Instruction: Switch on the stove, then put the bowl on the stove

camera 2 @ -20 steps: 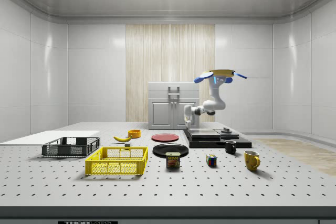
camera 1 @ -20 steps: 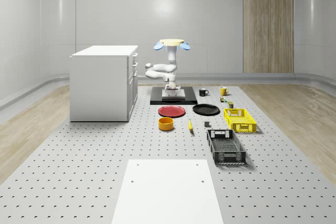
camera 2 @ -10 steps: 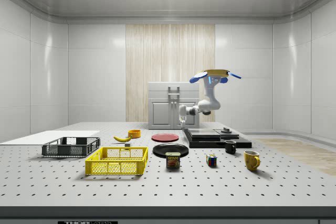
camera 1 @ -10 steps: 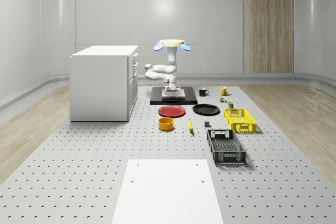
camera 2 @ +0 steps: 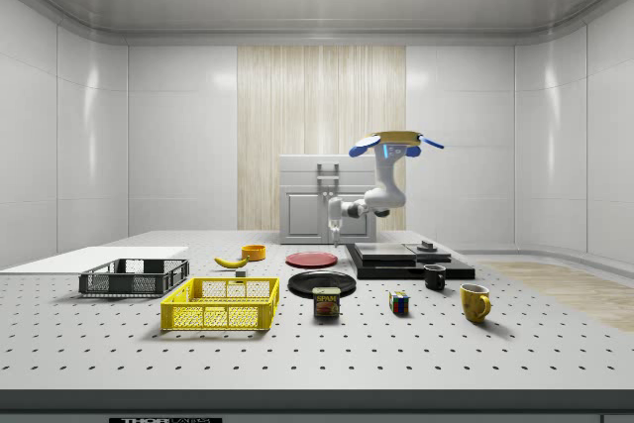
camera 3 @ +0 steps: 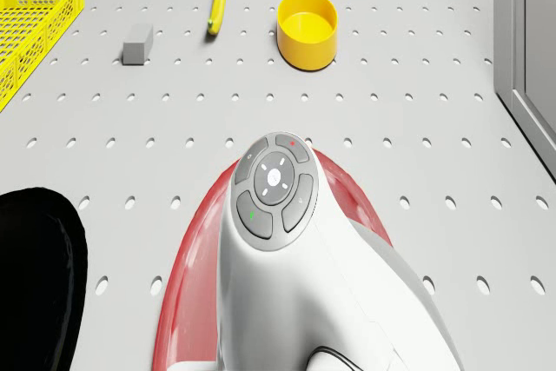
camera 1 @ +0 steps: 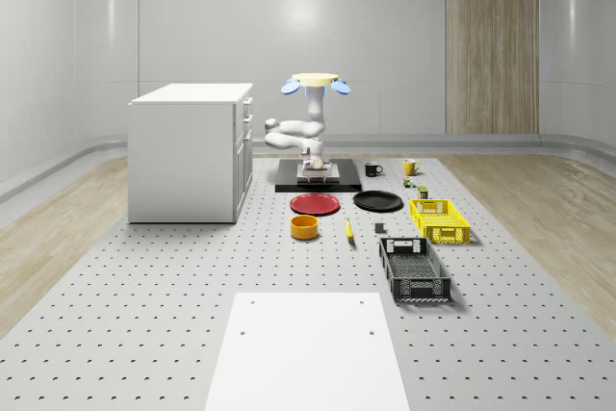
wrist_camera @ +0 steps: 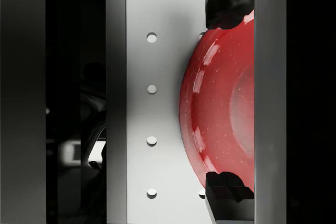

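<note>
Where side-on hides it, plate (wrist_camera: 220,103) below gripper (wrist_camera: 229,98)

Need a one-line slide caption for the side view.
Drone hovers over the stove's near-cabinet end, arm bent down, gripper hanging above the table near the red plate.

White glossy arm (camera 1: 306,129), tan disc drone (camera 1: 315,79) with blue rotors, grey button pad (camera 3: 274,190).

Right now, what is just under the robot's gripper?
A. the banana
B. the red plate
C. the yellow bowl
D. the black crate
B: in the wrist view the red plate lies between the open fingers of the gripper, and in the side view the hovering drone holds the arm down over that plate's edge.
</note>
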